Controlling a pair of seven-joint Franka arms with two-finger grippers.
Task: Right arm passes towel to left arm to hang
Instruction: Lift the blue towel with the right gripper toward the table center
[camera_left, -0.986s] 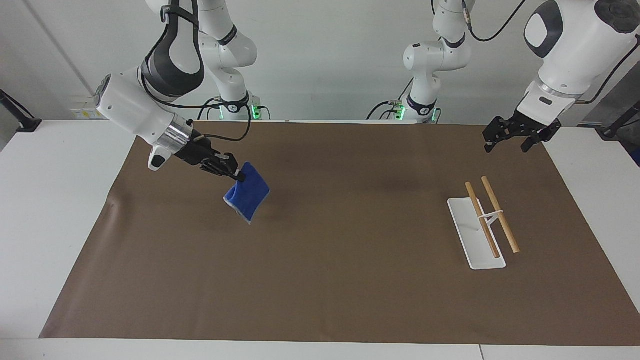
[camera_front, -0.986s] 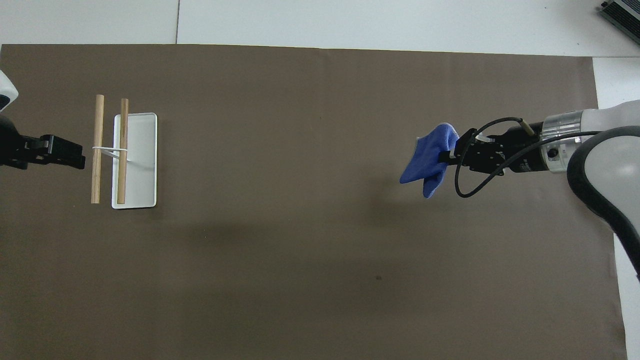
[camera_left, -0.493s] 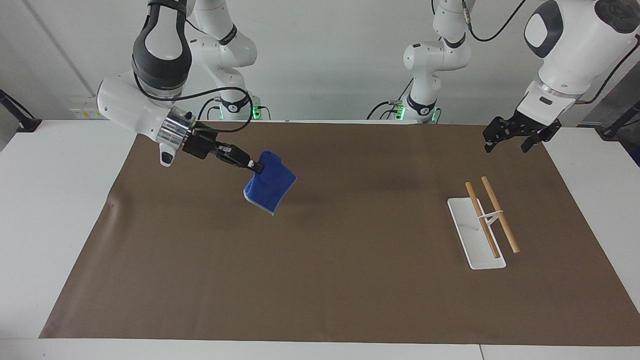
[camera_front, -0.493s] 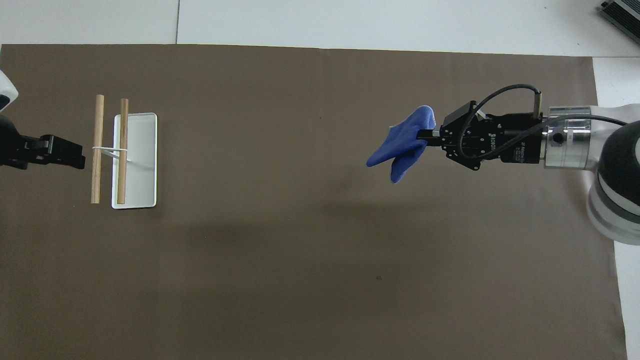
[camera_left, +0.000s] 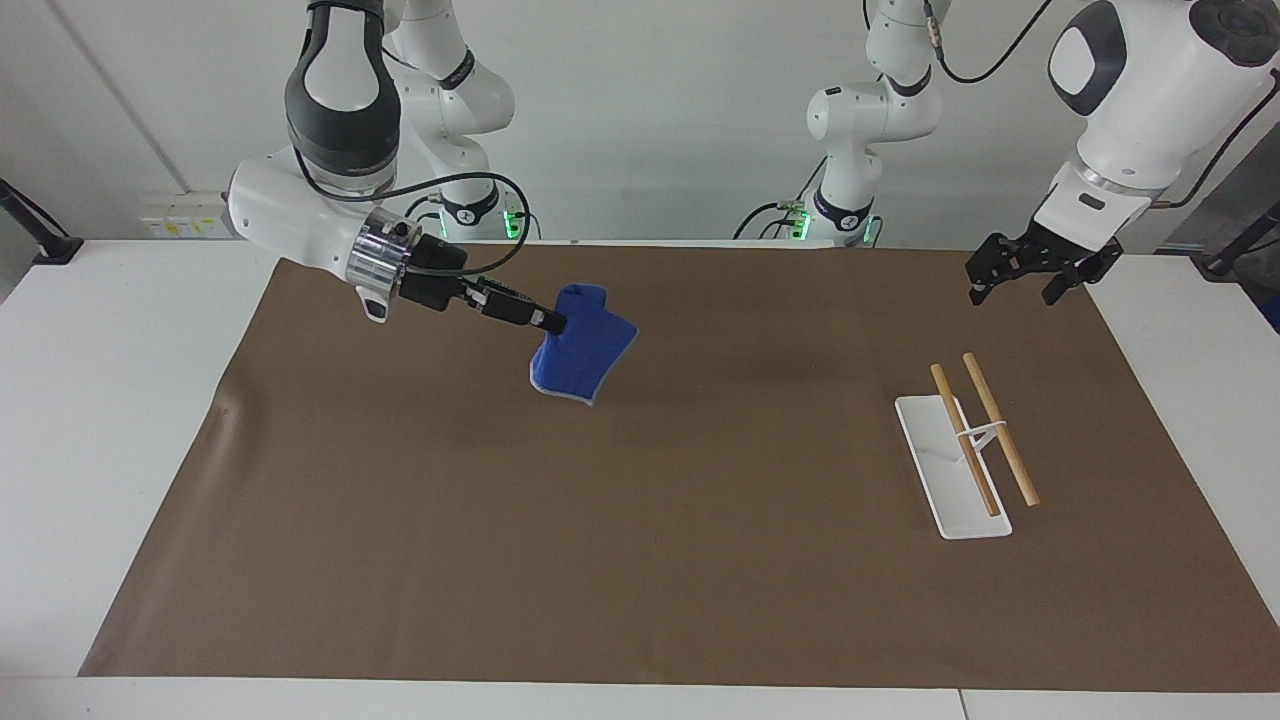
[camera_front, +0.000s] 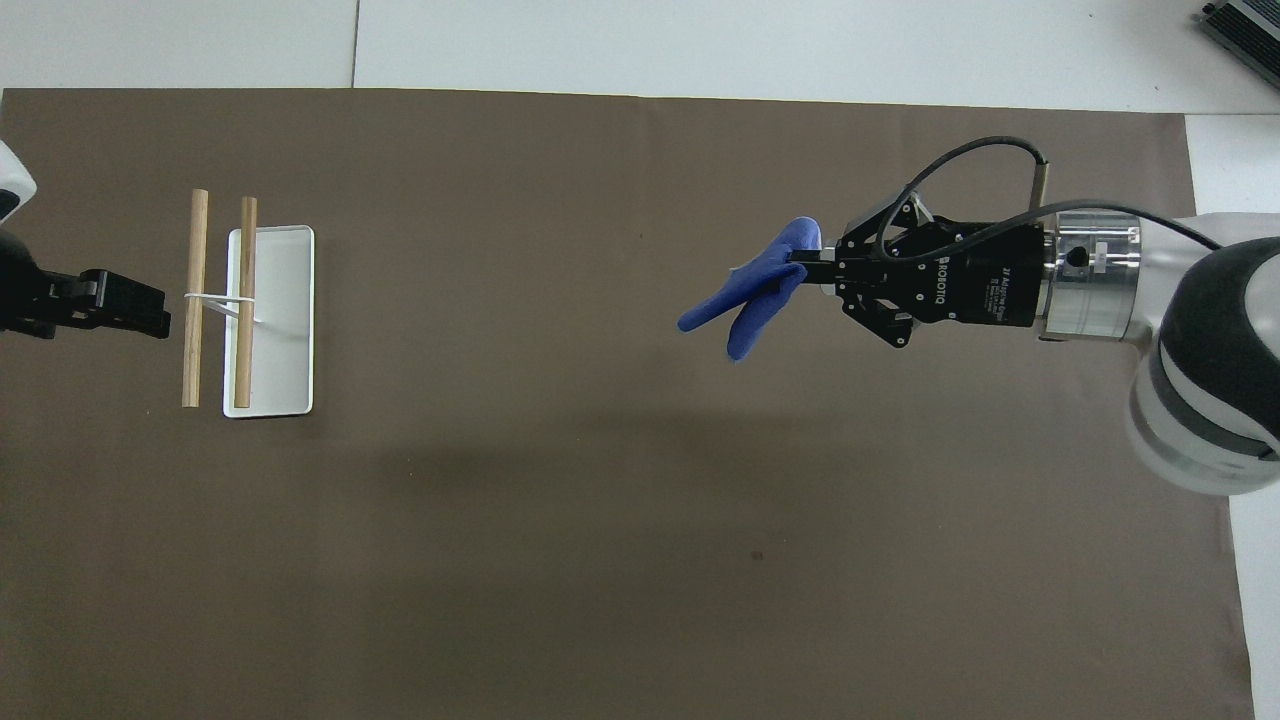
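The right gripper (camera_left: 552, 322) is closed on the upper corner of the towel (camera_left: 583, 347) and holds it in the air over the brown mat (camera_left: 640, 520), toward the right arm's end of the table. The facing view shows that the towel hangs free under the fingers, folded, with its pale edge at the bottom and clear of the mat. The overhead view shows the towel (camera_front: 750, 290) only as a narrow blue shape at the gripper (camera_front: 806, 270), so its height is not readable there.

The left gripper (camera_left: 1030, 272) waits over the mat's edge at the left arm's end, and its fingers are spread open in the facing view. In the overhead view this gripper (camera_front: 150, 308) is just beside the rack (camera_front: 272, 320), a white tray with 2 wooden rods
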